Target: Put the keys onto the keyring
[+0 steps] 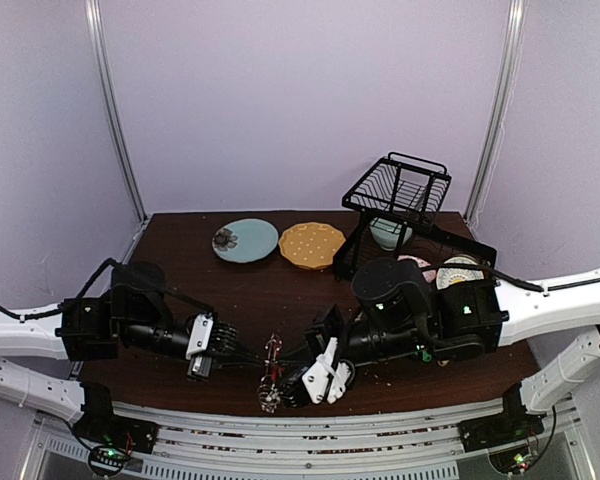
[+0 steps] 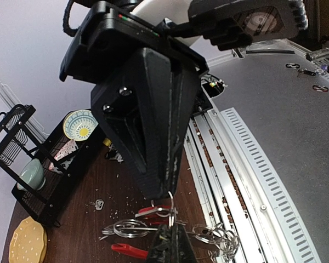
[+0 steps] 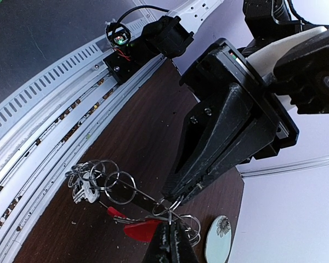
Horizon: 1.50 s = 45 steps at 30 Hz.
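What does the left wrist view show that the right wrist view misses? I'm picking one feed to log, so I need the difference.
Only the left wrist view shows the black dish rack with a pale green bowl inside, the patterned bowl, the yellow plate and one loose key on the table. Only the right wrist view shows the blue flower plate. Both show the keyring pinched between the two arms' fingers, its red piece, and the slotted white rail.

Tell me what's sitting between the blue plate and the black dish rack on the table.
The yellow plate lies between the blue plate and the dish rack, clearest in the top external view.
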Each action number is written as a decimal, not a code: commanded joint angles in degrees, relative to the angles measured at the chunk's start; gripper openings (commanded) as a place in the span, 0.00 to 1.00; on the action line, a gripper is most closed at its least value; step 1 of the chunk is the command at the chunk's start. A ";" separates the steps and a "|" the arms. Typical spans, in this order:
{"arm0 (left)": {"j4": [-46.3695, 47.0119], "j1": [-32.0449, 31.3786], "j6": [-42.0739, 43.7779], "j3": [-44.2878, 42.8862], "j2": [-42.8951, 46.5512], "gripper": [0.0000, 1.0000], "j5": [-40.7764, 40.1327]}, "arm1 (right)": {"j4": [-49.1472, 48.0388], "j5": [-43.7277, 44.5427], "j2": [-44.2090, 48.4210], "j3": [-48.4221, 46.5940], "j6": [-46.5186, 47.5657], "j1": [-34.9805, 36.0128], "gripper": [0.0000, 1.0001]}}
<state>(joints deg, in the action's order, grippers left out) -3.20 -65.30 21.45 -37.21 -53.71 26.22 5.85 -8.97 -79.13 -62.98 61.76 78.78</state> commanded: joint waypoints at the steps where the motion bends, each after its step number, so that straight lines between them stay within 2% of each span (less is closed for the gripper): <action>1: 2.95 0.21 -0.71 -2.33 -0.45 0.00 0.94 | -1.96 -2.07 -0.82 -1.79 0.57 0.38 0.00; 18: 3.06 0.25 -0.65 -2.19 -0.24 0.00 1.27 | -5.80 -2.90 -1.98 -1.77 -0.39 0.40 0.00; 23: 2.88 0.26 -0.73 -2.48 -0.77 0.00 1.36 | -8.16 -3.86 -1.42 -1.76 -3.13 0.35 0.00; 30: 3.62 0.25 -1.16 -2.21 -0.17 0.00 1.44 | -10.19 -4.38 -3.82 -2.20 -0.73 0.34 0.00; 41: 12.01 0.22 -6.92 0.45 1.99 0.00 0.72 | -8.41 -6.94 -5.81 -5.63 0.21 -0.39 0.00; 45: 19.31 0.25 -11.48 3.28 3.63 0.00 0.24 | -9.27 -4.97 -5.33 -5.24 0.22 -0.39 0.06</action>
<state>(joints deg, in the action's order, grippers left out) -1.06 -65.23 15.53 -35.33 -51.48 28.08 1.61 -12.86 -83.44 -66.30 61.80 77.84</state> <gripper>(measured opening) 0.006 0.047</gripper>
